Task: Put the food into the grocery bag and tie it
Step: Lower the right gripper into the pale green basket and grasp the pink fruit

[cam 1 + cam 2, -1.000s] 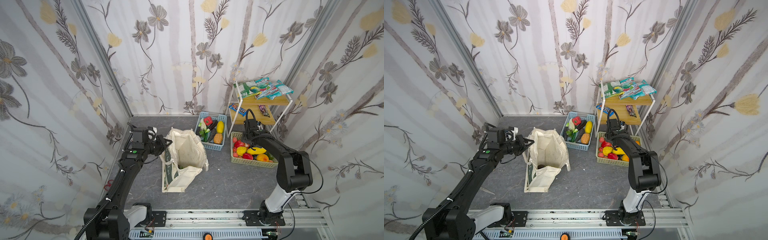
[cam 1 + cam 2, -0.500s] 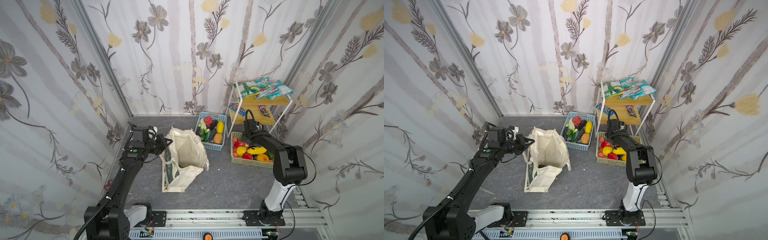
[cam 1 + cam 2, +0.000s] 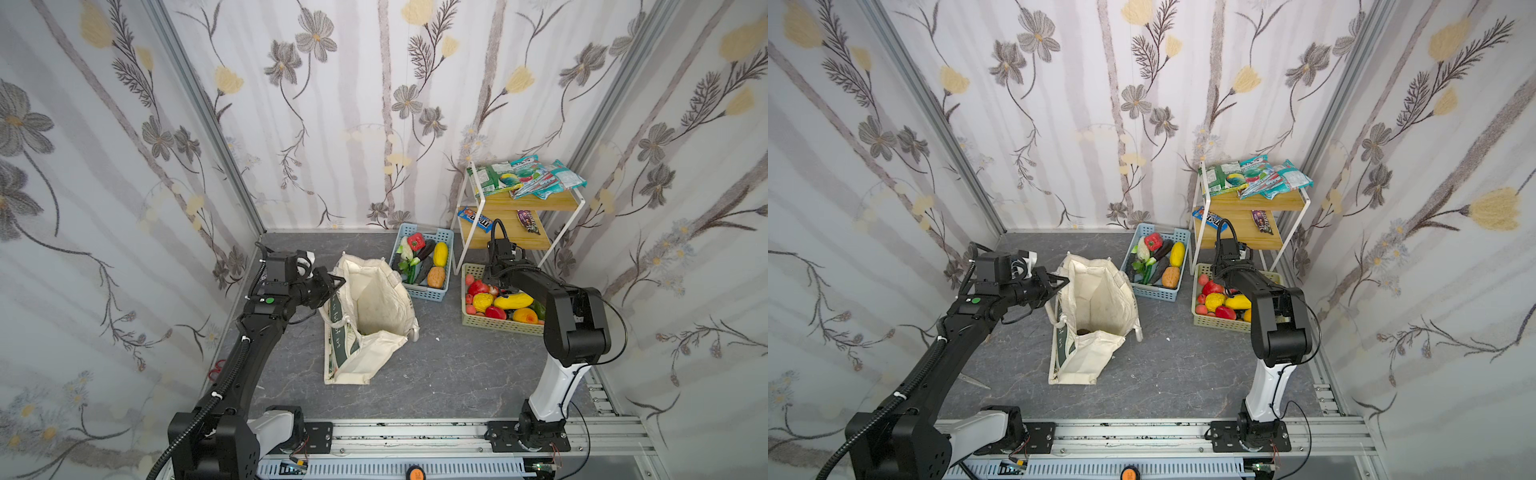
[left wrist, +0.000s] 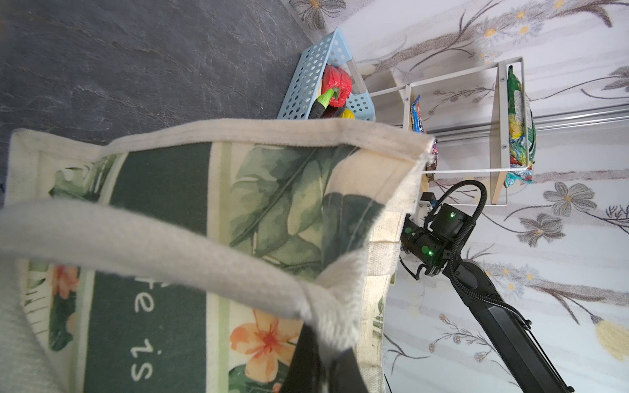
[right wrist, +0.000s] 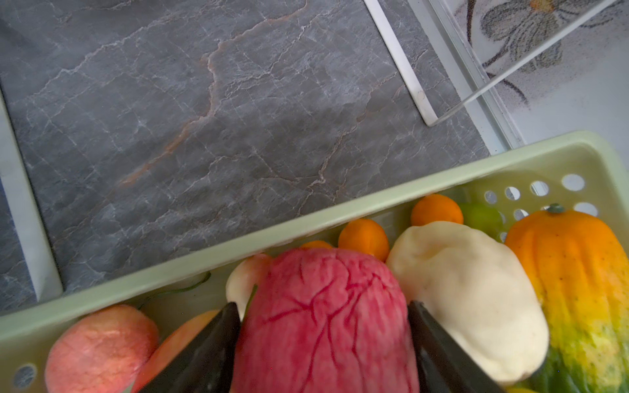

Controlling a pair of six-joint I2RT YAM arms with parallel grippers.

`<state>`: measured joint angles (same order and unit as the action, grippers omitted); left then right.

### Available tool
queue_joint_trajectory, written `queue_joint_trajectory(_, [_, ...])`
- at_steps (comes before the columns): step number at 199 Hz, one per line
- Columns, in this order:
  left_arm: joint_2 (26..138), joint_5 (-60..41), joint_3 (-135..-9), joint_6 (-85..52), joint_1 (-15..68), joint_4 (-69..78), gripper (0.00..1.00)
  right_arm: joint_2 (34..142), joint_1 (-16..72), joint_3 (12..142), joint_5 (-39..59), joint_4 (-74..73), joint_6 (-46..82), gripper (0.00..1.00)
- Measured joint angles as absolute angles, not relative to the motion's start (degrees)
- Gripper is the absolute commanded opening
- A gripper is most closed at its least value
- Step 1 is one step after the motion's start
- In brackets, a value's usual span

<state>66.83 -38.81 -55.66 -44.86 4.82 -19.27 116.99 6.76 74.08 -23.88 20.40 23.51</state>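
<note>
Your grocery bag [image 3: 374, 305] sits open-mouthed on the grey table [image 3: 440, 374], just left of the blue basket [image 3: 428, 293]. The pale basket [image 3: 496, 326] of food lies further right, by the shelf [image 3: 536, 204]. Your left gripper [image 3: 335, 285] is clamped on the bag's handle [image 4: 136, 234]. Your right gripper [image 5: 323, 304] straddles a red fruit [image 5: 323, 343] in the pale basket, with its fingers against both sides. You cannot tell whether it grips.

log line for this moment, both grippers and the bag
left gripper shut on grocery bag handle, mouth open | right gripper jaws astride red fruit in pale basket, grip unclear | bag untied
</note>
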Motion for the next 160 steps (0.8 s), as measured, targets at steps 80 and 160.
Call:
queue_joint_trajectory(80, [66.83, -38.81, -55.72, -44.84, 5.02, -19.33, 0.0, 115.52, 6.63, 72.73, -22.81, 19.59, 23.46, 0.7])
queue_joint_trajectory(160, [66.87, -38.76, -55.92, -44.84, 6.22, -19.33, 0.0, 106.39, 7.07, 69.36, -20.51, 20.43, 23.51, 0.7])
